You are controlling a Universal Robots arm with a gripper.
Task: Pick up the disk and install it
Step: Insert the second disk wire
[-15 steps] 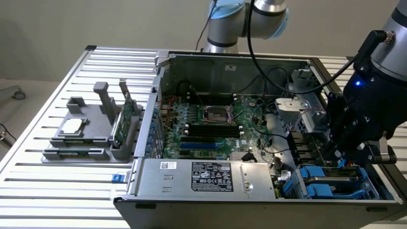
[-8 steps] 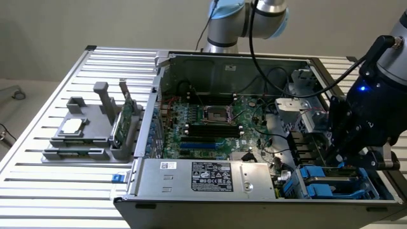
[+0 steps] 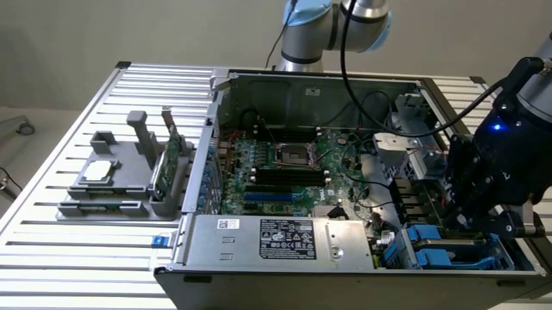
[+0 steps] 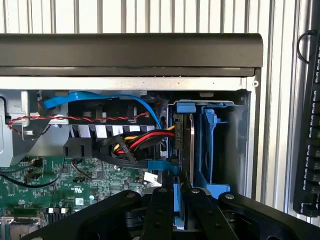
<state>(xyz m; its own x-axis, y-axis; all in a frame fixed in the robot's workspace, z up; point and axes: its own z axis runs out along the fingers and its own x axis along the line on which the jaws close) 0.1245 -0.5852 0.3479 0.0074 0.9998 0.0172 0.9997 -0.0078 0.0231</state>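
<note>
The disk (image 4: 183, 145) shows edge-on in the wrist view, a thin dark grey slab with a blue carrier frame. It stands upright in the blue drive bay (image 4: 215, 150) at the corner of the open computer case. My gripper (image 4: 177, 192) is shut on the disk's near edge, with one black finger (image 4: 161, 210) on each side of the blue frame. In the exterior view the gripper (image 3: 470, 216) hangs over the blue drive bay (image 3: 457, 252) at the case's near corner, on that view's right.
Red, yellow and black cables (image 4: 137, 142) and a blue cable (image 4: 100, 97) run right beside the bay. The motherboard (image 3: 285, 168) and the silver power supply (image 3: 285, 239) fill the case. A grey fixture (image 3: 121, 181) holds a chip and a green card on the exterior view's left.
</note>
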